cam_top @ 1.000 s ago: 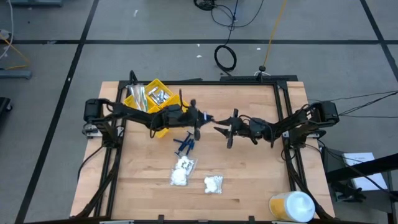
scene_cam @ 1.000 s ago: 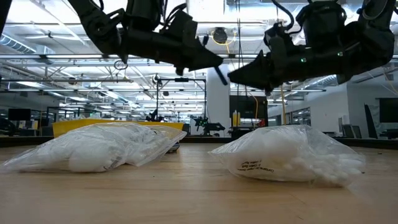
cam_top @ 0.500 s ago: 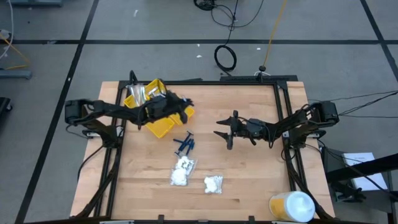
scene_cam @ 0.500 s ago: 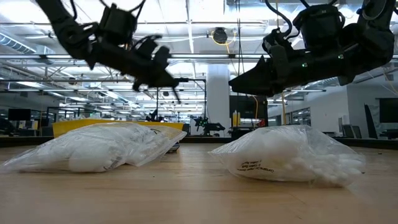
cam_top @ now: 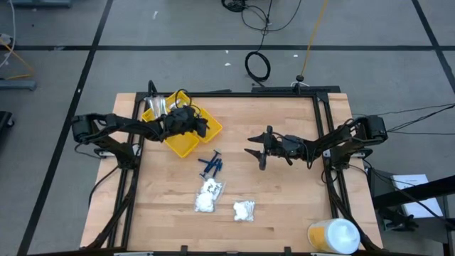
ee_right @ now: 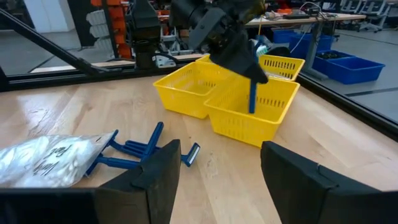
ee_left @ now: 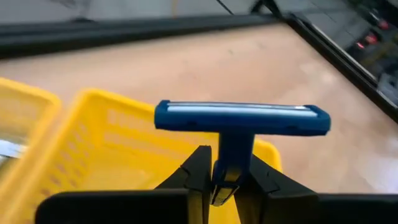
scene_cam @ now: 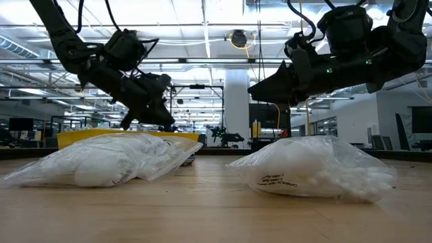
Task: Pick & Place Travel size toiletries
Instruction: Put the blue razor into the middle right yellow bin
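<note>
Blue razor [ee_left: 241,118]: we found it gripped by its handle between the fingers of the left pincer [ee_left: 225,180], head uppermost and crosswise, directly above the yellow tray [ee_left: 112,149]. In the right wrist view the same razor [ee_right: 252,93] hung handle-down from the left pincer [ee_right: 239,59] over the tray's nearer compartment [ee_right: 261,112]. We could not tell whether the handle touched the tray floor.

From above, the left pincer [cam_top: 193,122] sat over the tray [cam_top: 179,142] near the table's far-left corner. The far compartment held silvery-clear packets [cam_top: 158,107].

Other razors: we recorded a loose pile of blue razors [cam_top: 210,165] lying on the table [cam_top: 284,206] just in front of the tray, also seen in the right wrist view [ee_right: 140,149]. One of them there touched the edge of a clear bag [ee_right: 50,158].

Bags: two clear bags of white lumps lay nearer the front edge, one [cam_top: 207,195] just in front of the razor pile and a smaller one [cam_top: 244,210] to its right, close but apart. In the low view they filled the foreground [scene_cam: 101,158] [scene_cam: 314,169].

The right pincer [cam_top: 257,151] hung above the table right of the razor pile, fingers [ee_right: 158,177] spread wide and holding nothing.

A white-and-yellow round container [cam_top: 333,235] stood at the front-right corner, well apart from the rest.
</note>
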Action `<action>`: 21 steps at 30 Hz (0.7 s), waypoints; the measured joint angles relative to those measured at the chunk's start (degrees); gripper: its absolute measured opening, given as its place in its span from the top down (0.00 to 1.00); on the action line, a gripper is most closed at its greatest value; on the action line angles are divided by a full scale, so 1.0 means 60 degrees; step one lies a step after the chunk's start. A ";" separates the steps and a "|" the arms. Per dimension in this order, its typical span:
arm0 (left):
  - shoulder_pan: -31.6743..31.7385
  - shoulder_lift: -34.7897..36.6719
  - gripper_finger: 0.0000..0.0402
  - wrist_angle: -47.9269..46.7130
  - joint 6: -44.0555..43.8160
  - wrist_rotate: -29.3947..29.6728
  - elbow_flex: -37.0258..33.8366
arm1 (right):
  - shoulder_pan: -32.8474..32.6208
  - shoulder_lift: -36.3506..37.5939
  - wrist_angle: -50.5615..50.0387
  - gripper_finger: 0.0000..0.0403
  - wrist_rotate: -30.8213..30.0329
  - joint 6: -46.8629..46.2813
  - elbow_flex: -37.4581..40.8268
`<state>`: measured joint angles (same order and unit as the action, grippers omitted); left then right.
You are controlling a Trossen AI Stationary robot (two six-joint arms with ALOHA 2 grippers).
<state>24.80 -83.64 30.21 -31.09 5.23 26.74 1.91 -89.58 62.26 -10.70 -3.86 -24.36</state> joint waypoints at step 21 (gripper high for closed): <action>-0.0012 0.0004 0.37 -0.0515 0.0588 -0.0652 0.0020 | 0.0000 0.0000 0.0000 0.48 0.0040 0.0000 0.0000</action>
<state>24.73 -83.61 27.12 -27.57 1.32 26.86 1.91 -89.58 62.26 -10.46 -3.86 -24.36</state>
